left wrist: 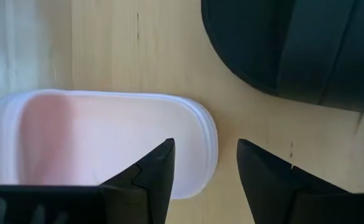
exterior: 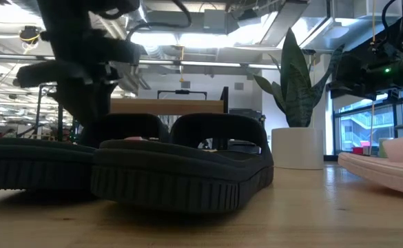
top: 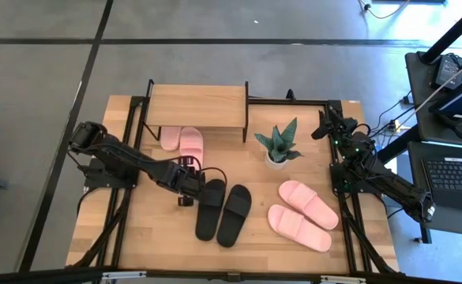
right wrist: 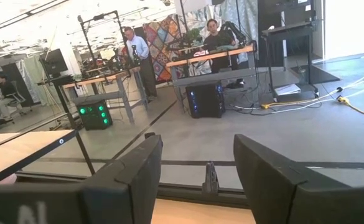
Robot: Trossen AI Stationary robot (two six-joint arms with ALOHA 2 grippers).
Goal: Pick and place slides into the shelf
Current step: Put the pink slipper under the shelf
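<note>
The shelf (top: 195, 110) stands at the table's far side. Two pink slides (top: 182, 142) lie side by side on the table, their far ends under the shelf's front edge. Two black slides (top: 223, 211) lie flat mid-table, and two more pink slides (top: 302, 214) lie to their right. My left gripper (left wrist: 205, 168) is open above the near end of a pink slide (left wrist: 107, 137), one finger over that end and the other over bare wood, with a black slide (left wrist: 294, 50) close by. My right gripper (right wrist: 197, 168) is open, raised at the table's far right corner (top: 329, 126), pointing into the room.
A potted plant (top: 278, 146) in a white pot stands right of the shelf, between the two arms. Black frame rails (top: 132, 158) run along the table's left and right sides. Bare wood shows at the near left (top: 152, 237). People and benches fill the room beyond (right wrist: 132, 43).
</note>
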